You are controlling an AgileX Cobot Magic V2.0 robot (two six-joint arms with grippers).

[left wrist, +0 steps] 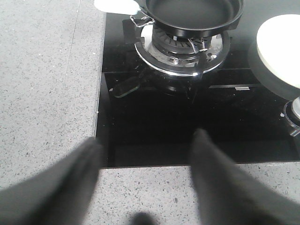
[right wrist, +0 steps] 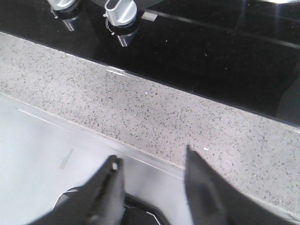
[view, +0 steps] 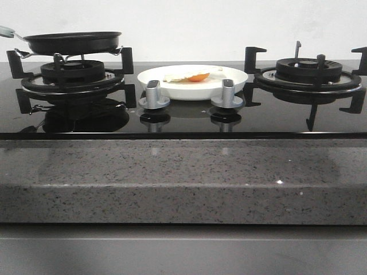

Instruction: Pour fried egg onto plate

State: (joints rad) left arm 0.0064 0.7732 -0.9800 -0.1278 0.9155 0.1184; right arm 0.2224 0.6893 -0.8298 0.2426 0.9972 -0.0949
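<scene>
Speckled grey stone table (view: pixel 183 172) carrying black glass hob (view: pixel 183 117), white wall behind. Front view: fried egg (view: pixel 194 75) lying on plate (view: pixel 229 86) between burners, pour apparently complete; frying pan (view: pixel 73 42) sitting empty on left burner.

Left wrist view: left gripper (left wrist: pixel 147 154) hanging released over hob edge, holding nothing.

Right wrist view: right gripper (right wrist: pixel 152 168) hanging released above table front, knobs (right wrist: pixel 119 11) beyond.
</scene>
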